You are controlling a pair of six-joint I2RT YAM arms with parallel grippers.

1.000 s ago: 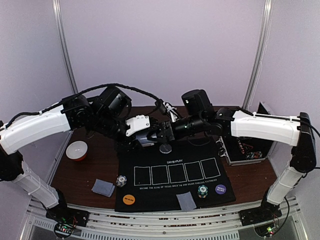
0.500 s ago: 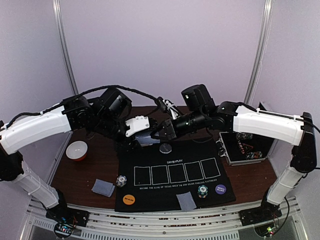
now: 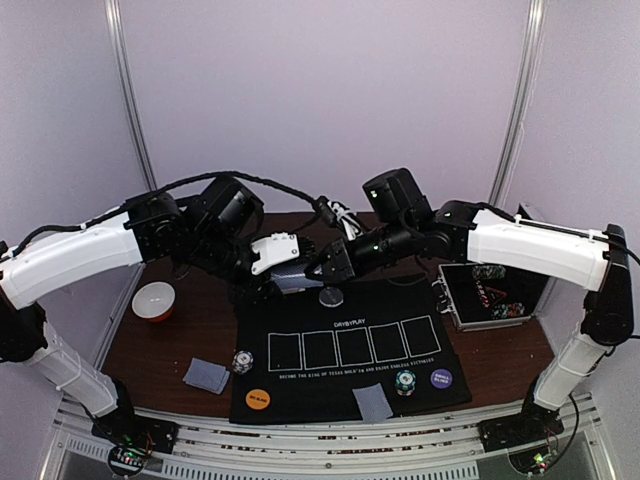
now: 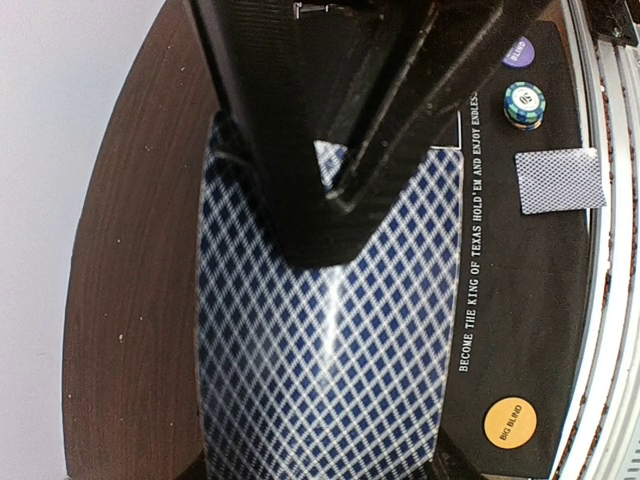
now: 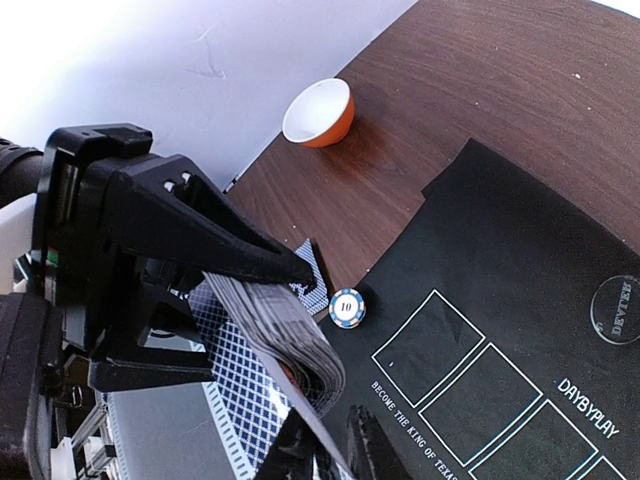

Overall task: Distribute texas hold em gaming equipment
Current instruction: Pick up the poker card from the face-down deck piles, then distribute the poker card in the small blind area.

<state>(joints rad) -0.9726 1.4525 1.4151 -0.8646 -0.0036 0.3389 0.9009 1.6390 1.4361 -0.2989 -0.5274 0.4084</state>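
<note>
My left gripper (image 3: 283, 280) is shut on a deck of blue-diamond-backed playing cards (image 4: 330, 330), held above the back left edge of the black mat (image 3: 350, 310). My right gripper (image 5: 335, 450) meets the deck from the right, and its fingers (image 4: 300, 150) are still apart at the edge of the top card, which bows up. On the mat lie a clear dealer disc (image 3: 331, 297), two chip stacks (image 3: 241, 361) (image 3: 404, 381), an orange disc (image 3: 258, 398) and a purple disc (image 3: 441, 379). Dealt cards lie at the front left (image 3: 206, 375) and front centre (image 3: 373, 402).
An orange bowl (image 3: 153, 300) stands on the wooden table at the left. The open silver case (image 3: 490, 290) sits at the right, beside the mat. The five white card outlines (image 3: 353, 347) hold nothing.
My right gripper has slid a little left onto the deck and its jaws have narrowed on the top card. The left gripper and deck have stayed put.
</note>
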